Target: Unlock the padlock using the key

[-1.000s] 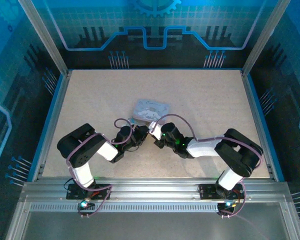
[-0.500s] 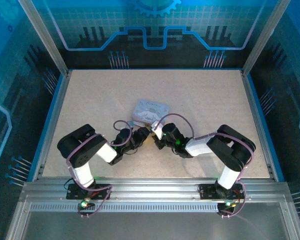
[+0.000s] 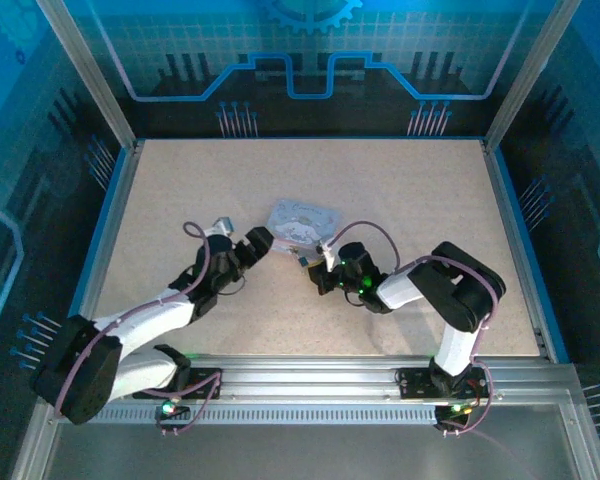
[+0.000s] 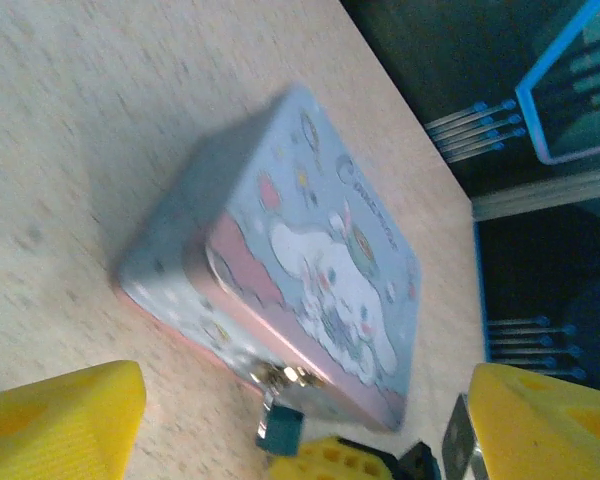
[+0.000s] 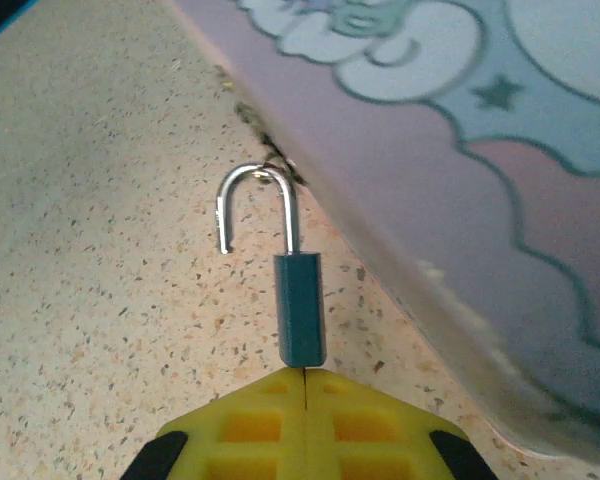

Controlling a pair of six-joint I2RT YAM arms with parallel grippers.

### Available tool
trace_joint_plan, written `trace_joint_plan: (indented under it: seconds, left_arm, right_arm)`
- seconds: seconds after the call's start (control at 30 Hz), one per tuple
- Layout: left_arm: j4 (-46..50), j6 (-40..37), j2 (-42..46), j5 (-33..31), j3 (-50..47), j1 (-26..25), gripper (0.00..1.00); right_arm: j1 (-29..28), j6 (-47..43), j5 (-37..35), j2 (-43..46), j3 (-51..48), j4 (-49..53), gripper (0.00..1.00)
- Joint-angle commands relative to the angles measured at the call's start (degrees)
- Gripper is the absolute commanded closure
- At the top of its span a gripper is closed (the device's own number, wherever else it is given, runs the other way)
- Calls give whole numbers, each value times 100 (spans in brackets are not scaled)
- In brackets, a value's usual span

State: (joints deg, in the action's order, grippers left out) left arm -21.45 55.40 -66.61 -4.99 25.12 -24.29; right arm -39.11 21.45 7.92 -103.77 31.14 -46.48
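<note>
Dark teal metal, the padlock [image 5: 301,310] stands on end just off the table [image 5: 90,260]. Its silver shackle [image 5: 291,215] is sprung open: one leg sits in the body, the other hangs free. The bend of the shackle looks hooked through the latch [image 4: 280,377] on the front edge of the pastel box [image 4: 320,260], which is probably why the lock hangs there and does not fall. The right gripper [image 5: 305,383] meets the lock's base with its yellow tips pressed together, no gap between them. So thin a pinch suggests they hold the key in the keyhole, but the key itself is hidden and I cannot confirm it. With the shackle free, the unlocking looks done, and only unhooking the lock from the latch would remain. The left gripper [image 3: 257,242] hangs just beside the box's near-left end, and its fingers [image 4: 65,420] are spread wide and hold nothing, likely placed to steady the box. The lid lies closed on the box, so its contents cannot be seen.
</note>
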Motion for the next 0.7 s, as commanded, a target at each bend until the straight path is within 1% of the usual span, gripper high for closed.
trace_joint_plan:
  seconds: [0.0, 0.1, 0.23, 0.33, 0.37, 0.43, 0.5, 0.67]
  left_arm:
    - [1141, -828, -75, 337, 386, 349, 14]
    - [1515, -1316, -448, 570, 887, 448, 13]
    - [1630, -1821, -1140, 886, 1470, 563, 12]
    - [1978, -2249, -1956, 1445, 2227, 662, 11]
    - [2092, -2352, -2188, 1531, 2444, 663, 11]
    - [2098, -2473, -2624, 1678, 2754, 663, 12]
    - [2066, -2547, -2957, 1713, 2955, 667, 15]
    - [2086, -2640, -3543, 1766, 3244, 674, 21]
  right_arm:
    - [181, 939, 613, -238, -103, -509, 100]
    - [242, 1254, 614, -151, -99, -353, 100]
    - [290, 1493, 804, -219, -47, -260, 100]
    - [338, 1689, 910, -375, -49, -367, 100]
    - [372, 1763, 926, -416, -83, -438, 99]
    - [464, 1860, 963, -419, -160, -581, 93]
    - [539, 1843, 984, -329, -228, -602, 85]
    - [630, 1529, 958, 182, -347, -246, 69]
